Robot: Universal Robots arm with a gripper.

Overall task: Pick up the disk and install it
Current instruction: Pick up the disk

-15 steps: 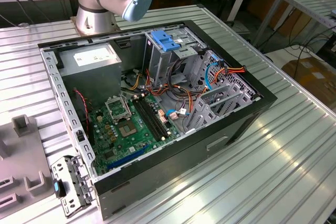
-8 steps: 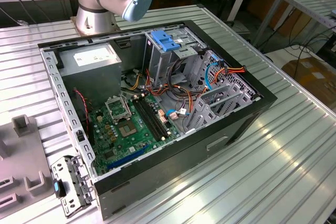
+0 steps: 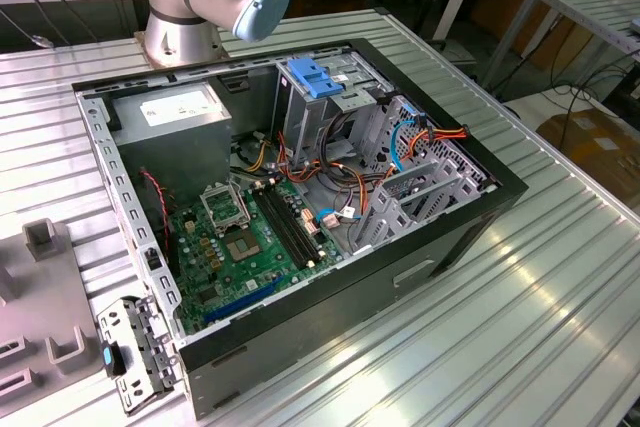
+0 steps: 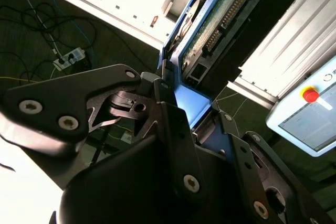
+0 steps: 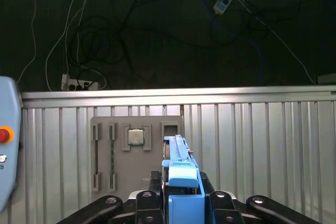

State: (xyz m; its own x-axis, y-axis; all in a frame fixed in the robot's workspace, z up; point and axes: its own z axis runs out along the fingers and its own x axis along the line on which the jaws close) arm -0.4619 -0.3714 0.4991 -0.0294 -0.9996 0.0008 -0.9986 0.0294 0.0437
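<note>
My gripper is shut on the disk, which in the first wrist view stands edge-on as a blue-railed slab between the black fingers. In the second wrist view the gripper clamps the disk at its blue end, and the green circuit-board underside and a connector face the camera. The disk hangs in the air above a ribbed metal table. The exterior view shows the open computer case lying on its side, with a drive cage topped by a blue latch piece.
A grey fixture plate holding a processor chip and memory sticks lies below the disk. A pendant with a red stop button sits at the table's side. The arm's base stands behind the case. Cables run across the dark floor.
</note>
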